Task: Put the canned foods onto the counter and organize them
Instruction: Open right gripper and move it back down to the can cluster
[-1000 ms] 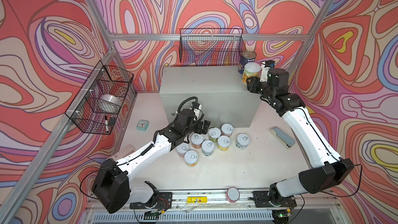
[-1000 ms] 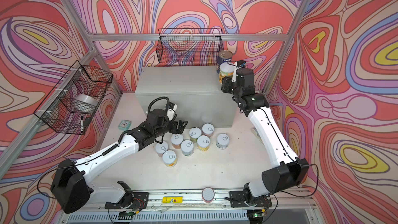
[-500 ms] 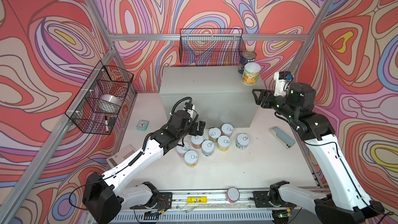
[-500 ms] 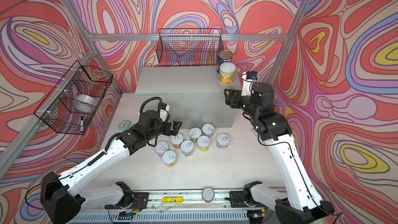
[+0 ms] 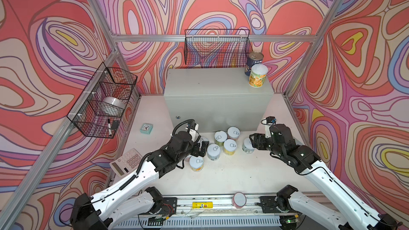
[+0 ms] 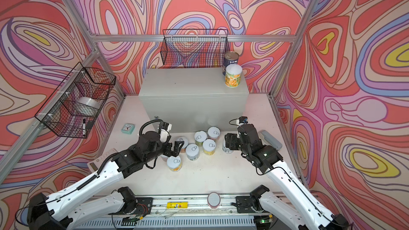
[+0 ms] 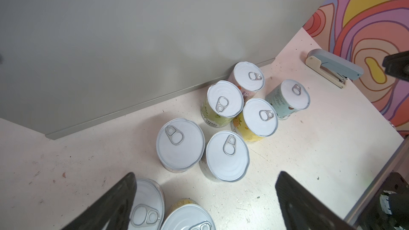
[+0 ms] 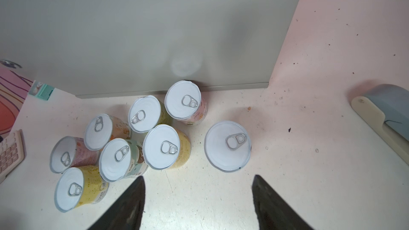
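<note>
The counter (image 5: 218, 89) (image 6: 192, 87) is a grey cabinet. A dark-blue can (image 5: 254, 61) and an orange-fruit can (image 5: 257, 78) stand on its far right corner. Several white-lidded cans (image 5: 230, 147) (image 6: 209, 146) cluster on the table before it. My left gripper (image 5: 202, 149) (image 7: 205, 174) hangs open over the cluster's left side, a yellow can (image 7: 188, 216) low between its fingers. My right gripper (image 5: 254, 141) (image 8: 198, 177) is open and empty. The lone teal can (image 8: 228, 146) (image 5: 247, 146) stands just ahead of its gap.
A stapler (image 6: 271, 139) (image 8: 382, 111) lies right of the cans. A calculator (image 5: 128, 162) and a small clock (image 5: 146, 128) lie at the left. Wire baskets (image 5: 106, 100) (image 5: 218, 47) hang on the walls. A pink roll (image 5: 239, 199) and yellow tube (image 5: 202, 205) rest on the front rail.
My right gripper moved away from the orange-fruit can on the counter, swung down to the table and now sits by the teal can. The left gripper shifted slightly over the cluster.
</note>
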